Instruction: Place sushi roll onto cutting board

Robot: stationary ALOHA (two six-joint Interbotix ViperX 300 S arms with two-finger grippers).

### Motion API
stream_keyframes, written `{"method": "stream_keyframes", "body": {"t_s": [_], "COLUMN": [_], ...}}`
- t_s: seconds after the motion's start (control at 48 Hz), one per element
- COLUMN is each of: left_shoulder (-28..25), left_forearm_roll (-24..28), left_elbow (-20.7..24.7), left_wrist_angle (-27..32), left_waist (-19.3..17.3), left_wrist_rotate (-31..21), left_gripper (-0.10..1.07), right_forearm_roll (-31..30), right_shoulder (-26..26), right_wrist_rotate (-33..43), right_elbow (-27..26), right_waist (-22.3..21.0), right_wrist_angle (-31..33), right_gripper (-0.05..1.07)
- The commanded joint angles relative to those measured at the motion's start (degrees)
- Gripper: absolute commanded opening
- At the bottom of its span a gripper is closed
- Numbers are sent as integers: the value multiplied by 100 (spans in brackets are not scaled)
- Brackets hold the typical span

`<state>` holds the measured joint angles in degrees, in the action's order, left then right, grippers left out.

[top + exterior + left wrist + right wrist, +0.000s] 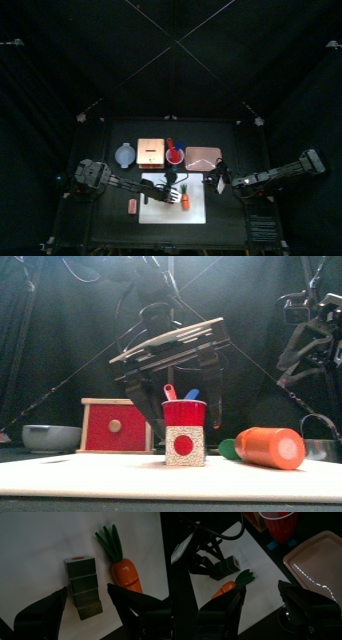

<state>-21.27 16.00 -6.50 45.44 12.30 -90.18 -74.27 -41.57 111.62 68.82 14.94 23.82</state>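
The sushi roll (85, 587), a dark green bar with a red-centred end, lies flat on the white cutting board (40, 552). My left gripper (87, 592) hangs over it, open, one jaw on each side with a small gap to the roll. An orange carrot (125, 574) lies beside the roll on the board. In the front view the roll's end (183, 446) faces me under the left gripper (174, 361). My right gripper (261, 594) is open and holds nothing, hovering off the board's right side near the pink tray (318, 557).
A red cup (174, 155) with utensils, a wooden box (151, 150), a grey bowl (124, 155) and the pink tray (202, 157) line the back of the table. A small red item (134, 206) lies at the board's left edge.
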Motion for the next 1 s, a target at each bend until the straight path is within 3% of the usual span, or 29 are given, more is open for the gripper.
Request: {"method": "stream_keyframes", "body": {"t_s": [0.0, 0.167, 0.333, 0.438, 0.667, 0.812, 0.979], "left_shoulder": [299, 1020, 2057, 2672, 4113, 4825, 5115], "left_forearm_roll": [70, 545, 1248, 1714, 3270, 3735, 4008], "left_elbow": [97, -202, -1037, -1670, -3472, -4131, -4491], "left_wrist_angle": [-9, -325, -1266, -1784, -2813, -3278, -3683], "left_waist": [53, 246, 466, 492, 519, 483, 211], "left_wrist_rotate": [79, 703, 1239, 1310, 1397, 1380, 1424], "left_gripper": [96, 96, 96, 96, 95, 95, 95], "right_forearm_roll": [9, -26, -105, -343, -738, -545, -193], "right_shoulder": [9, -53, -290, -413, -360, -325, -290], "right_wrist_rotate": [0, -9, -9, 18, 18, 26, 26], "right_elbow": [-53, -70, -123, -255, -483, -457, -413], "right_waist": [53, 132, 422, 563, 650, 650, 624], "right_wrist_angle": [9, 35, 35, 44, 18, -44, -18], "right_gripper": [88, 88, 88, 88, 88, 88, 88]}}
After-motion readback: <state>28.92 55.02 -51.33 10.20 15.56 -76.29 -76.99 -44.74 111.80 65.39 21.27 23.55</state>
